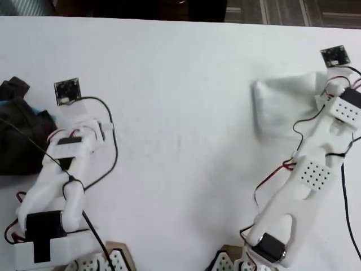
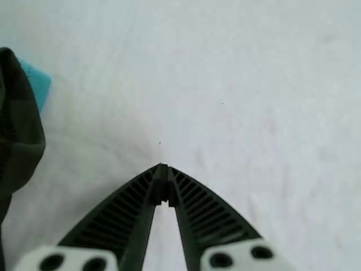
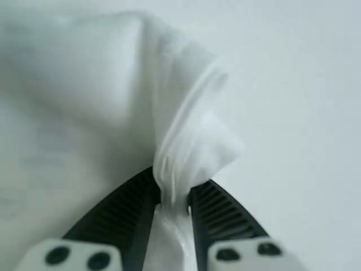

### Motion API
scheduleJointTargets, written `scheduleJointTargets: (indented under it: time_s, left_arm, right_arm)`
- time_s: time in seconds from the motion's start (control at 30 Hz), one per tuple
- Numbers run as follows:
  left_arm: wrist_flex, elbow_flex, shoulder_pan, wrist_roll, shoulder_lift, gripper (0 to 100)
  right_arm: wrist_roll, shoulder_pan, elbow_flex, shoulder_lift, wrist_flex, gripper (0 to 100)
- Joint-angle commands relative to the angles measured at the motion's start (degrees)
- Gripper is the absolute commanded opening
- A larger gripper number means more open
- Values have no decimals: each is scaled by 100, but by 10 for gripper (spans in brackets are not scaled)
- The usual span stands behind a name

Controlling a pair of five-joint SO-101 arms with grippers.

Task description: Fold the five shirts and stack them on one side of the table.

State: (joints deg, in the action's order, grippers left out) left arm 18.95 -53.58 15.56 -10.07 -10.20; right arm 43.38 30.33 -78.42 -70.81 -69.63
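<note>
Right gripper [image 3: 172, 195] is pinching white shirt [image 3: 84, 84] edge
Left gripper [image 2: 162, 170] sitting closed, empty; pulling slowly should keep the fold even.

Folded white shirt [image 1: 279, 107], dark shirts [image 1: 20, 135] heaped

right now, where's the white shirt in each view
high view: white shirt on the table's right side, at the right arm's tip.
right wrist view: a fold pinched in the right gripper, the rest spread beyond it.
left wrist view: dark shirt pile beside the shut left gripper.
shared landmark: the white table.
</note>
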Motion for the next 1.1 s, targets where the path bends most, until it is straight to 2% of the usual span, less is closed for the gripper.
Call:
scheduleJointTargets:
  time_s: [0.0,0.13,0.37,0.6,0.87,1.07]
  left_arm:
    - [-88,40,-70,211,-26,27]
    - [-88,40,-202,554,-26,27]
    - [-264,-4,-193,545,-26,27]
    - [-255,-4,-193,554,-26,27]
    - [-255,-4,-193,563,-26,27]
    - [-264,-4,-193,554,-26,27]
  right_arm:
    - [62,145,-299,40,409,19]
    - [62,66,-299,-84,470,19]
    - [26,-31,-308,-13,629,28]
    - [-1064,40,-308,523,215,272]
    - [-1688,-215,-308,1455,-1420,279]
    - [-1705,-681,-308,1701,-2615,279]
